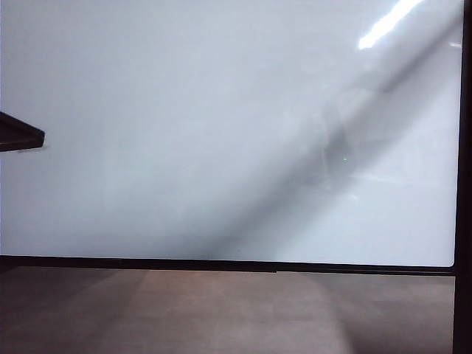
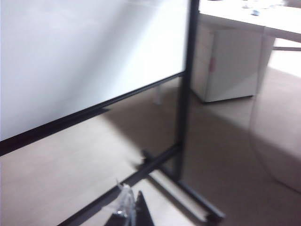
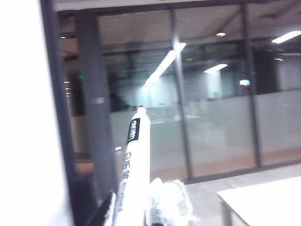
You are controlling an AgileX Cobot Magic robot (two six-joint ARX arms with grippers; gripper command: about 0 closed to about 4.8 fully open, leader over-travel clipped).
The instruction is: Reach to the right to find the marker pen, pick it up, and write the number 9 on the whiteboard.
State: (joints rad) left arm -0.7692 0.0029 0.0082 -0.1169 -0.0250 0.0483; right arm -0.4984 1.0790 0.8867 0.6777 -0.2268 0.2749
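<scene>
Fingers clamp upright marker pen (tip up).

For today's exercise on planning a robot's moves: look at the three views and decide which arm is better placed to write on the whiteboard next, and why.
The right. Its gripper is shut on the marker pen, beside the whiteboard, which is still blank. The left gripper holds nothing, low near the stand.

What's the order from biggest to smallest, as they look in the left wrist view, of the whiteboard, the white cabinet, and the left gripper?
1. whiteboard
2. white cabinet
3. left gripper, only its tips showing, close to the camera, so its rank is unsure.
</scene>
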